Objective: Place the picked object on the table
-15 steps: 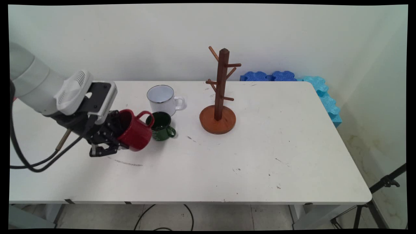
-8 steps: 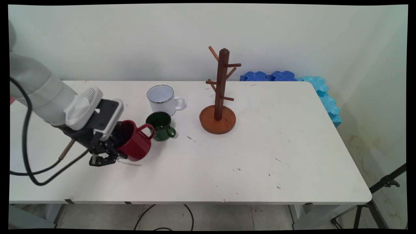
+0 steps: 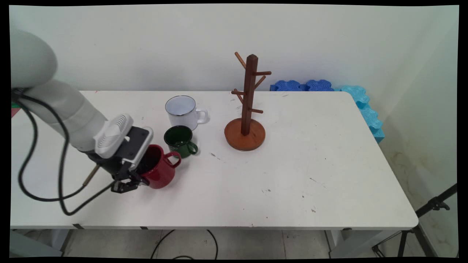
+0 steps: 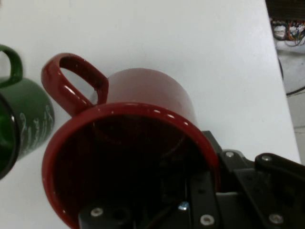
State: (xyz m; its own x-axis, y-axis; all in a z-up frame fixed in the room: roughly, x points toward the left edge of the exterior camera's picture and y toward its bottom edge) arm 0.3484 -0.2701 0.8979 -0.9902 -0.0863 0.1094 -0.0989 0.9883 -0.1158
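arm: enters from left, angled down | hand [image 3: 137, 179]: low, fingers clamped

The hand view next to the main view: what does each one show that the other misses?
Only the hand view shows pale lettering on the green mug and deep inside the red mug. Only the main view shows the white mug, the wooden mug tree and blue foam blocks. Both show the gripper clamped on the red mug's rim, just above the white table.
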